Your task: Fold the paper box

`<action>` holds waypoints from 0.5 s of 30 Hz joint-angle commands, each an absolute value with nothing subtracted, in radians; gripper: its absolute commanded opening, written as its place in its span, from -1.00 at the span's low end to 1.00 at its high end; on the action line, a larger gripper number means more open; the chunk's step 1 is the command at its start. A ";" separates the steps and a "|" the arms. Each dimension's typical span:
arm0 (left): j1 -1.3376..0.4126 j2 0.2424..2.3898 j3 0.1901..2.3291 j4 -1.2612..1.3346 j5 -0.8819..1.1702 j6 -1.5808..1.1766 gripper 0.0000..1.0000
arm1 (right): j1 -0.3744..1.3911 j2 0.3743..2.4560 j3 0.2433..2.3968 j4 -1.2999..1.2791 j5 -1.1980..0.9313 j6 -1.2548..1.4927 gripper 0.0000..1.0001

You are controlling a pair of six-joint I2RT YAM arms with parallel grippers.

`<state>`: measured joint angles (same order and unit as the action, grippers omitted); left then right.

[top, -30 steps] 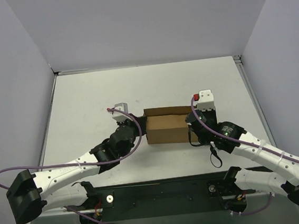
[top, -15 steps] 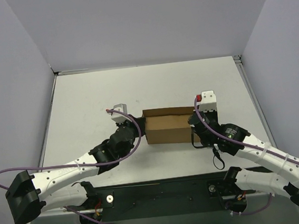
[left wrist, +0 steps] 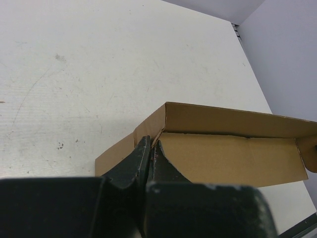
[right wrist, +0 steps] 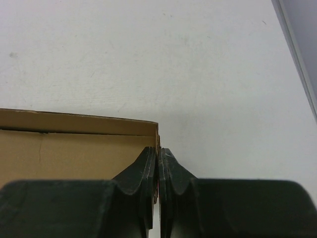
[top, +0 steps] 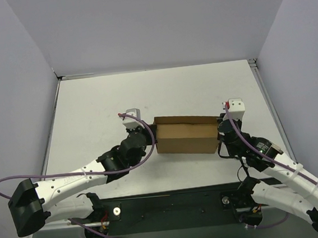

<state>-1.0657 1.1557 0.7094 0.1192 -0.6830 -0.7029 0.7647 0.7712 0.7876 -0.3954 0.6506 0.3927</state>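
From overhead I have the paper box (top: 186, 139) held up above the white counter (top: 101, 102), a little toward 6 o'clock of its middle and between my two arms. It is formed up as a shallow brown box. Its long axis runs 9 to 3 o'clock, skewed slightly clockwise, so the 3 o'clock end lies a touch nearer the arm bases. A long wall stands along its 12 o'clock side.

My left fingers (left wrist: 151, 144) are at the box's 9 o'clock end, with the arm reaching in low from about 7 o'clock. On the left wrist camera they are pressed together with no gap that I can see. The top edge of the short end wall runs straight into the seam between them, so I read them as pinching that wall.

My right fingers (right wrist: 158, 153) are at the 3 o'clock end, that arm coming in from about 5 o'clock. On the right wrist camera they are just as tight. The cardboard edge of the end wall disappears between the tips, just short of the corner with the 12 o'clock wall.
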 commanded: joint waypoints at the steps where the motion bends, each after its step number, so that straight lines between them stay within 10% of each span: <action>1: -1.085 1.256 0.606 -0.394 -0.557 -0.652 -1.00 | 0.753 0.724 0.749 -0.410 0.598 0.416 -1.00; 15: -1.086 1.278 0.606 -0.371 -0.518 -0.652 -1.00 | 0.773 0.801 0.799 -0.419 0.609 0.468 -1.00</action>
<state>-1.0664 1.1683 0.7200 0.1139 -0.6754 -0.6868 0.7605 0.7624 0.7715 -0.3790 0.6296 0.4320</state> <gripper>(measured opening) 0.032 0.056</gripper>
